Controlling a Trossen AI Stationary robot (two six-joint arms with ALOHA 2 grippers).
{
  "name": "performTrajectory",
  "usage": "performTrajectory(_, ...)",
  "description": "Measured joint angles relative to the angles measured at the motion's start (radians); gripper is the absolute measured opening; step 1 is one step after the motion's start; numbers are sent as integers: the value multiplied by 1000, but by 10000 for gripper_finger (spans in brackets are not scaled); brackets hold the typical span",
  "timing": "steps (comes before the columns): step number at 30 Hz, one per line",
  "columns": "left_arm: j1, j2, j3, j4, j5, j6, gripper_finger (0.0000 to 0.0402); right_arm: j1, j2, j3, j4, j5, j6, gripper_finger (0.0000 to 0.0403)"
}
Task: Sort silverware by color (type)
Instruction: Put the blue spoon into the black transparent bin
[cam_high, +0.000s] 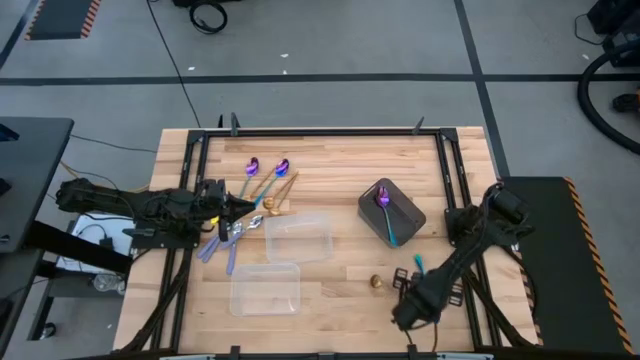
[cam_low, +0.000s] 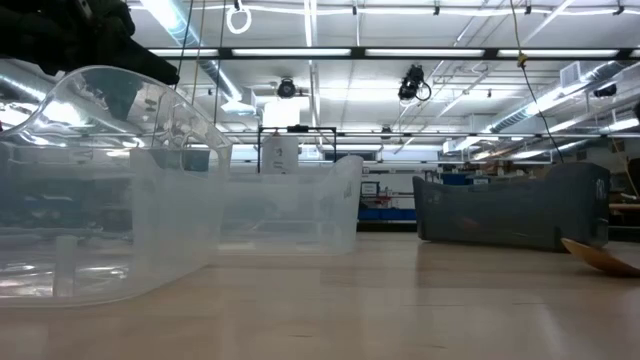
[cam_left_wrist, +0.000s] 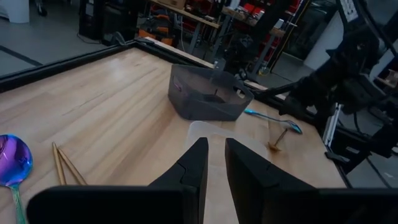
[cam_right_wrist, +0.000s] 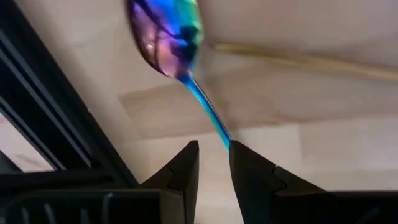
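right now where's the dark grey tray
In the high view the dark grey tray sits right of centre on the table, beside the clear tray, with an iridescent spoon inside.

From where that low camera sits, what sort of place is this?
Probably a robotics lab or workshop in a large industrial hall: long ceiling strip lights, taped lines on a grey concrete floor, and a wooden table with spoons for sorting.

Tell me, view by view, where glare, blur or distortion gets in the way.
Low view: ceiling strip lights glare, and the near clear tray bends and hazes what lies behind it. Right wrist view: the iridescent spoon sits too close, its bowl soft. Left wrist view: the foreground gripper body is blurred, the dark grey tray sharp. High view: evenly lit, with faint shadows.
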Motion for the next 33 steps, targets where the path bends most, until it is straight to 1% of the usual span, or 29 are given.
performTrajectory(7, 0, 0, 0, 2, 0, -5, 62, 66, -2, -13, 70, 1, -5, 98)
performTrajectory(11, 0, 0, 0, 4, 0, -5, 62, 77, -1, -59, 114, 5, -3, 99)
performTrajectory(16, 0, 0, 0, 5, 0, -6, 62, 78, -1, -82, 155, 45, -15, 105)
performTrajectory(28, 0, 0, 0, 5, 0, -4, 62, 99, -2, -139, 255, 27, -32, 107)
performTrajectory(30, 0, 0, 0, 5, 0, -4, 62, 98, -2, -140, 259, 27, -35, 104)
performTrajectory(33, 0, 0, 0, 5, 0, -4, 62, 96, -2, -140, 264, 28, -41, 86)
